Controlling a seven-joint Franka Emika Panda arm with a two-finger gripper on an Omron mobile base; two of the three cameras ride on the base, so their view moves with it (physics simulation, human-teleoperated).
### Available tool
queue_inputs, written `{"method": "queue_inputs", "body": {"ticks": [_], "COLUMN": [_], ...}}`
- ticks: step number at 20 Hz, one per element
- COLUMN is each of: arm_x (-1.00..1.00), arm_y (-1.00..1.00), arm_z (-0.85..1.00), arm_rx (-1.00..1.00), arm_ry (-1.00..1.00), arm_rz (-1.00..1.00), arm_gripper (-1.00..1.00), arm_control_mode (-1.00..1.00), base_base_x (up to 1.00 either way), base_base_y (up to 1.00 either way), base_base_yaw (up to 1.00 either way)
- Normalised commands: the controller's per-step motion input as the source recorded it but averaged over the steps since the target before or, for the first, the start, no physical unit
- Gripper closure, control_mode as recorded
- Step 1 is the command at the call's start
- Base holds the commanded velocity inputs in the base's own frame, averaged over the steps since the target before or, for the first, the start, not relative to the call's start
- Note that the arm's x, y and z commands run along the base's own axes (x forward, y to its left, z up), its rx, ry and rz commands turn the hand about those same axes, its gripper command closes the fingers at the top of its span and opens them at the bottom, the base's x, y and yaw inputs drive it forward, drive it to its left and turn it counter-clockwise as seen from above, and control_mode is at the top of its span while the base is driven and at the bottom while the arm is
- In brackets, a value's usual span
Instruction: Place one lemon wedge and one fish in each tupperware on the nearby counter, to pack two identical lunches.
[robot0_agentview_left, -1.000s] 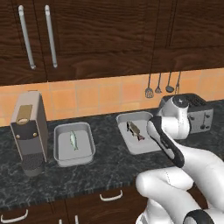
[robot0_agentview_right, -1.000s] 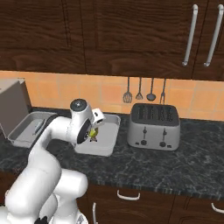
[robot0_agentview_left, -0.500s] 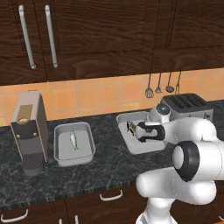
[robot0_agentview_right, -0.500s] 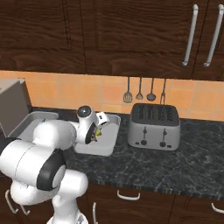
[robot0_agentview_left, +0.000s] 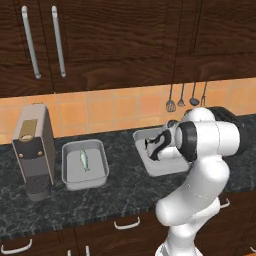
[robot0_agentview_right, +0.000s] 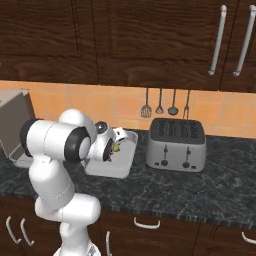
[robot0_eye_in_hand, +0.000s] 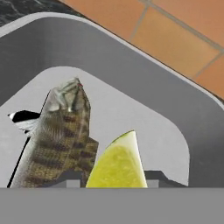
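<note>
Two items sit right under my gripper (robot0_agentview_left: 156, 148) in the right tupperware (robot0_eye_in_hand: 131, 70): lemon wedge (robot0_eye_in_hand: 117, 164) between the tips beside the fish (robot0_eye_in_hand: 57, 140), whose length runs away; I cannot tell whether the jaws grip

The light is soft and even, and it seems to come from above. The orange wall tiles (robot0_agentview_left: 115, 107) look bright and the brown cupboards (robot0_agentview_left: 125, 40) look dark. The white robot arm (robot0_agentview_left: 205, 145) has gentle grey shading but no hard glare. In the hand view, the fish (robot0_eye_in_hand: 54, 140) throws no sharp black shadow. Everything looks sharp, with no blur and no bending at the edges.
</note>
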Motion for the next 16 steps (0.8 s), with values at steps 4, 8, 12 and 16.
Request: {"method": "queue_inputs", "body": {"ticks": [4,8,12,16], "arm_x": [0.00,-0.45,-0.90,-0.82], "arm_y": [0.00,0.00,0.04,0.20], "arm_z": [0.09,0.67,1.00,1.00], "arm_rx": [0.00,0.00,0.00,0.01], "arm_ry": [0.00,-0.06,-0.04,0.00], "arm_rz": [-0.01,-0.01,0.00,0.00], "arm_gripper": [-1.00,-1.00,-1.00,-1.00], "arm_control_mode": [-1.00,-1.00,-1.00,-1.00], "base_base_x": [0.00,0.00,0.00,0.00], "base_base_y": [0.00,0.00,0.00,0.00], "base_base_yaw": [0.00,0.00,0.00,0.00]}}
